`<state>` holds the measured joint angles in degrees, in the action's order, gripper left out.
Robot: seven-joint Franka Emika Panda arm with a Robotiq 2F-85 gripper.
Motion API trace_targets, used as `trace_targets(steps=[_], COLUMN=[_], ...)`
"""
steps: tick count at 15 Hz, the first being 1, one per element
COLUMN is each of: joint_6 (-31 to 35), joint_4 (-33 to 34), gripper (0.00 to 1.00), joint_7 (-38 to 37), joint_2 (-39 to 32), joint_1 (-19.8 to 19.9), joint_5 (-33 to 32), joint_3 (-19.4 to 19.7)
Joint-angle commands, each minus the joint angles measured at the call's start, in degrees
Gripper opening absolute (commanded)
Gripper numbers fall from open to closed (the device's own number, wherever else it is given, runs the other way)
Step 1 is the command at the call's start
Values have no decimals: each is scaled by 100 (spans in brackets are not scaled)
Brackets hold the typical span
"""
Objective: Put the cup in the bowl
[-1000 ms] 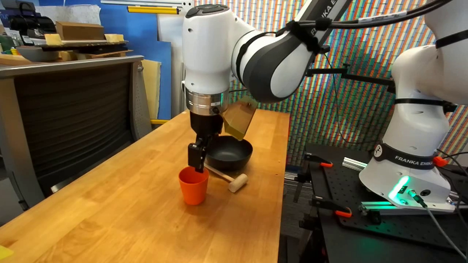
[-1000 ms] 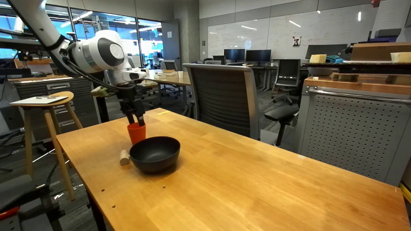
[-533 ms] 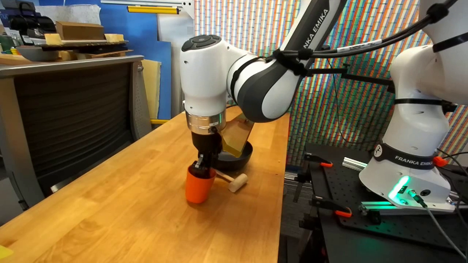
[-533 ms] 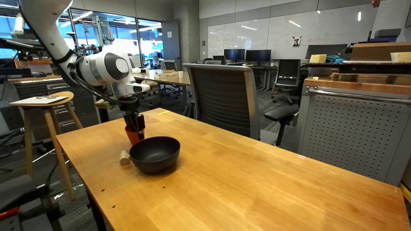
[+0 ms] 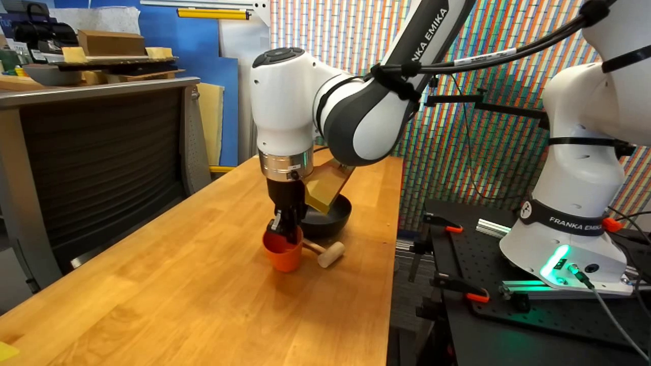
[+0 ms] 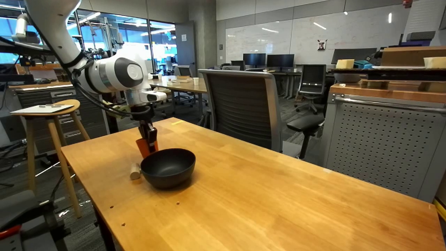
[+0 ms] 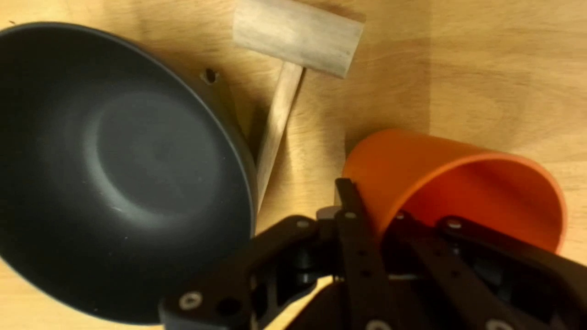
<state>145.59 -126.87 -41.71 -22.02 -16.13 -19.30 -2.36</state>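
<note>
In both exterior views, your arm (image 5: 430, 38) sloped down to the wrist (image 5: 282, 104), which stood near vertical. Your gripper (image 7: 372, 201) pointed downward; in the wrist view, you saw its two fingers (image 7: 360, 247) drawn close together, narrowly separated.

The setup comprises one orange cup (image 7: 395, 167), one black bowl (image 7: 158, 153), one wooden mallet (image 7: 296, 39), one foreground table (image 6: 264, 195), one end effector (image 7: 372, 201) with two fingers (image 7: 360, 243) and, in an exterior view, one round-topped wooden stool (image 6: 72, 104).
</note>
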Motion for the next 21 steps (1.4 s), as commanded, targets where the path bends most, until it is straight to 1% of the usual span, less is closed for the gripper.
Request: trace_targets(steps=[1,5,7,8,10,12,13,17,20,21], joint_6=[-82,-288,-528,-699,-1034,-1190,-1151,-839,-662,-630], joint_4=[-267,-430,-476,-500,-600,-737,-818,-1011,-983,-958], gripper=[1,1,1,1,1,1,1,1,2,29], joint_7=[71,-530,-920,-1017,-654,-275,-28,861,1412,1511], joint_2=[648,1267,1448,1488,1456,1351,1288,1078,968,957], joint_1=[14,86,263,390,703,910,983,1117,1151,1148], joint_5=[30,-639,-986,-1019,-493,96,447,1509,2042,2093], joint_3=[224,746,900,915,785,658,583,338,264,285])
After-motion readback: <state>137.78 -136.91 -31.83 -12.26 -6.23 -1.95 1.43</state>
